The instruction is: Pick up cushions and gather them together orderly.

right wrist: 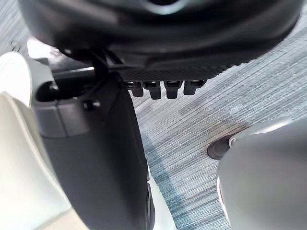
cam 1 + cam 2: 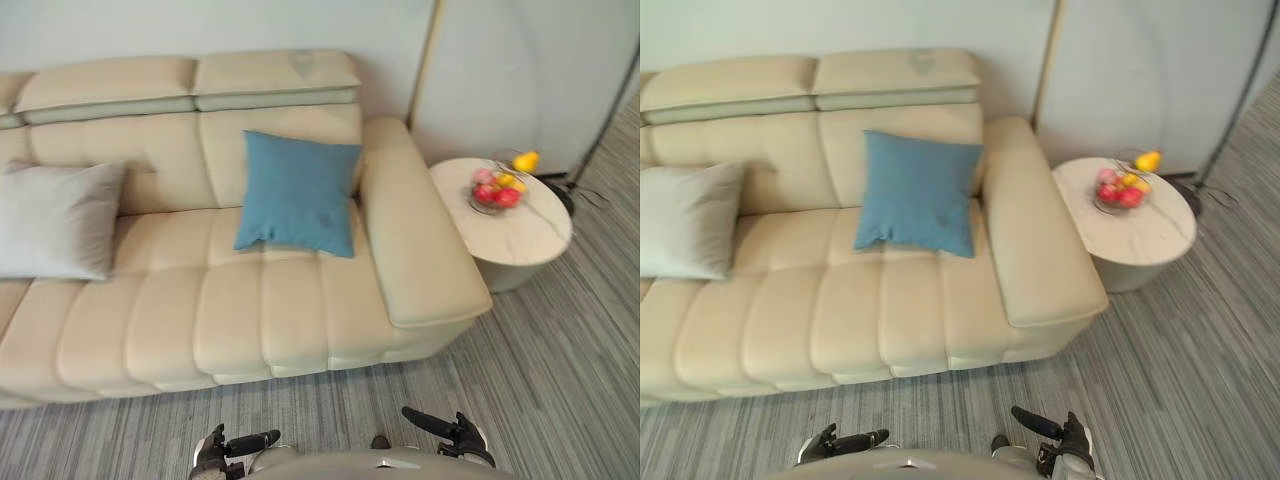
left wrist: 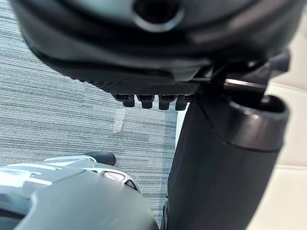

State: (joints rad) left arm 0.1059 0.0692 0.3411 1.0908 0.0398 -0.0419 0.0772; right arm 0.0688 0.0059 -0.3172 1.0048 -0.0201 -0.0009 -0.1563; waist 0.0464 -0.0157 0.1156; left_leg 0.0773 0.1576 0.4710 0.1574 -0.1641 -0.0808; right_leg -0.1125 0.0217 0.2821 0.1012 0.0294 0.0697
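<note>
A cream leather sofa (image 2: 230, 310) stands on grey striped carpet (image 2: 560, 380). Two cushions sit on it, well apart. The blue cushion (image 2: 298, 192) leans upright against the backrest, just beside the right armrest (image 2: 415, 240). The grey cushion (image 2: 55, 220) leans against the backrest at the left edge of the view.

Both hands hang low over the carpet in front of the sofa, away from either cushion. The left hand (image 2: 250, 441) and the right hand (image 2: 440, 428) each have their fingers loose and straight and hold nothing; the wrist views show the same, with a row of fingers (image 3: 144, 100) beside a jutting thumb.

Right of the armrest stands a round side table (image 2: 520, 235) bearing a glass fruit bowl (image 2: 497, 190) of red and yellow fruit, with a yellow fruit (image 2: 526, 161) just behind the bowl
</note>
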